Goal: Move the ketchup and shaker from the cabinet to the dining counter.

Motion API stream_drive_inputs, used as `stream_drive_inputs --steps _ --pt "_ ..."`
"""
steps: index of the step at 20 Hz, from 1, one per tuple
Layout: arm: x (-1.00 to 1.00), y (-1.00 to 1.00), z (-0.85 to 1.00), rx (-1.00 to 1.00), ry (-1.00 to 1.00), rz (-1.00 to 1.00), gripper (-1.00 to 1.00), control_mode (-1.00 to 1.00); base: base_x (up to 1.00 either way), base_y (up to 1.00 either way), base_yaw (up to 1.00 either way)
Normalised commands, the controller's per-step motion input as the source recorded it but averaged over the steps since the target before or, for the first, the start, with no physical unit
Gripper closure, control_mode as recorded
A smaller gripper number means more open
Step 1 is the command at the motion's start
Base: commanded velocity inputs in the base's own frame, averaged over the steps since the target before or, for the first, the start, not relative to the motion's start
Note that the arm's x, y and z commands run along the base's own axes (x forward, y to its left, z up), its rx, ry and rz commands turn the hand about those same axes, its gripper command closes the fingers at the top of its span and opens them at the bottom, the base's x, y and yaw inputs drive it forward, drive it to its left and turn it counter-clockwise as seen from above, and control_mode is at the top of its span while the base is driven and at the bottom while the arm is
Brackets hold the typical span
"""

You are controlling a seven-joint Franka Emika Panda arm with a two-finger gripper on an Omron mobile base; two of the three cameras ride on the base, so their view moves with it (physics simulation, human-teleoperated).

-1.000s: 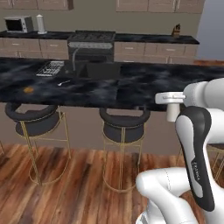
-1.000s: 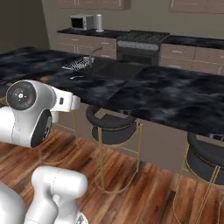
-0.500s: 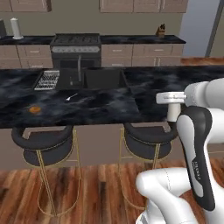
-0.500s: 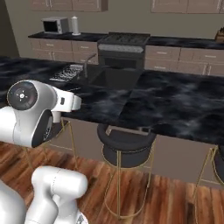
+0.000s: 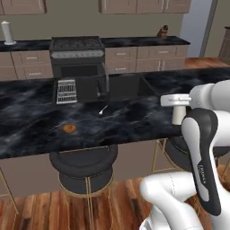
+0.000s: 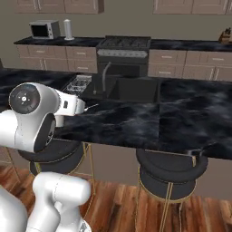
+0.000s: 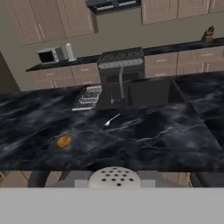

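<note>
Between the fingers of the gripper (image 7: 114, 186), at the very bottom of the hand view: the shaker (image 7: 114, 176), perforated cap up, clamped by jaws closed in on its sides. From the left base view, hangs as a pale cylinder just under the hand, level with the near edge of the counter (image 5: 134, 117) and above a stool (image 5: 83, 164). Ahead of the hand and below it, open black marble; further ahead, a sink (image 7: 151, 91) with its faucet (image 7: 121, 89), and ahead to the left a small orange ring (image 7: 64, 141) lying flat on the slab. By the look of it, roughly midway: shaker out of the cabinet and brought up to the counter, but not yet set down, no contact with the marble. Left to do for this one: reach forward over the slab, lower, let go. Cannot tell where the ketchup stands, so likely a second trip to fetch it.
</note>
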Motion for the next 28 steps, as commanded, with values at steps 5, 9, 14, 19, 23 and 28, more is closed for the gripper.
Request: stream_drive_inputs --steps 5,9,14,19,23,28 --pt "0.0 0.0 0.0 0.0 0.0 0.0 1.0 1.0 0.23 1.0 -0.13" --pt "0.18 0.22 0.0 -0.01 0.0 0.0 1.0 -1.0 0.09 0.44 -0.01" --pt "0.87 0.04 0.0 0.01 0.0 0.09 1.0 -1.0 0.0 0.0 0.0" --pt "1.0 -0.04 -0.05 0.11 0.0 0.32 1.0 -1.0 0.0 0.0 0.0" --pt "0.92 -0.01 -0.27 0.14 0.0 0.48 1.0 -1.0 0.0 0.0 0.0" --pt "0.85 0.0 -0.45 0.12 0.0 0.53 1.0 -1.0 0.0 0.0 0.0"
